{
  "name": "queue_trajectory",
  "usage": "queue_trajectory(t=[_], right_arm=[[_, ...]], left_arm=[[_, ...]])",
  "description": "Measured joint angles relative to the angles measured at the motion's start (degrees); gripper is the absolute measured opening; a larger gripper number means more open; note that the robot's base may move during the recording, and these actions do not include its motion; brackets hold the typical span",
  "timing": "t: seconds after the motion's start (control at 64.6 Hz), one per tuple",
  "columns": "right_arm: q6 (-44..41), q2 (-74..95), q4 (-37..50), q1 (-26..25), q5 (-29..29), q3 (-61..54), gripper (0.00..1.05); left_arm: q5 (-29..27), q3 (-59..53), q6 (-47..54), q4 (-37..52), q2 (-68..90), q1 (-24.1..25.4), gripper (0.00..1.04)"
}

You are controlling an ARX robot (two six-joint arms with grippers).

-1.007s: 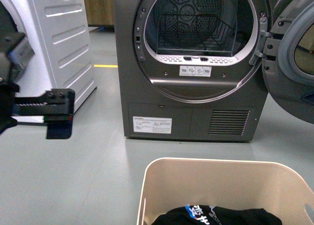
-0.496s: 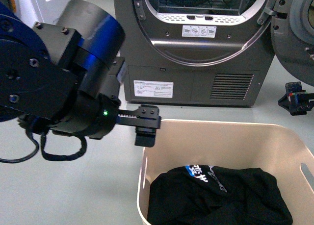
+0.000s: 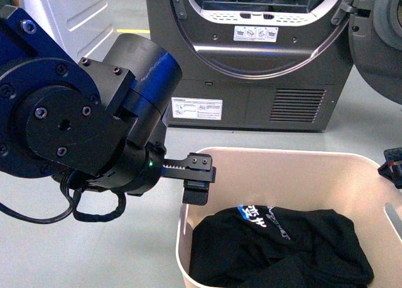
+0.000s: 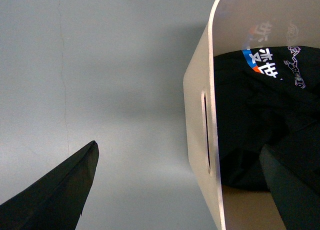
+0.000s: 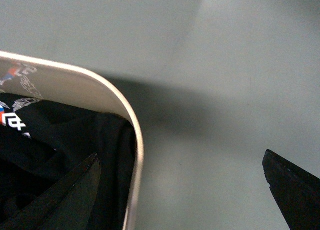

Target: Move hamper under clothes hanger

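Hamper (image 3: pixel 282 172): near wall cut off at 6 o'clock. Right pincer (image 3: pixel 394 166): mostly cut off at 3 o'clock. Dryer label (image 3: pixel 196 107): print illegibly small.

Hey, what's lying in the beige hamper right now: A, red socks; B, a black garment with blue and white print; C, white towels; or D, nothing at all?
B: a black garment with a blue and white print lies bunched inside the hamper.
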Motion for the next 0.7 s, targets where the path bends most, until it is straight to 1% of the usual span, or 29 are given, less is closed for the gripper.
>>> queue_trajectory(t=[0.186, 0.341, 0.697], right_arm=[[-0.6, 1.5, -0.3, -1.6, -0.3, -0.7, 0.97], [-0.6, 2.6, -0.3, -1.8, -0.2, -1.4, 0.97], [-0.7, 5.3, -0.5, -2.5, 0.9, -1.6, 0.97]], left_arm=[[-0.3, 0.0, -0.2, 2.1, 1.3, -0.2, 0.98], [-0.4, 0.0, -0.4, 3.6, 3.3, -0.8, 0.98], [-0.5, 3.0, -0.3, 3.6, 9.1, -1.9, 0.98]])
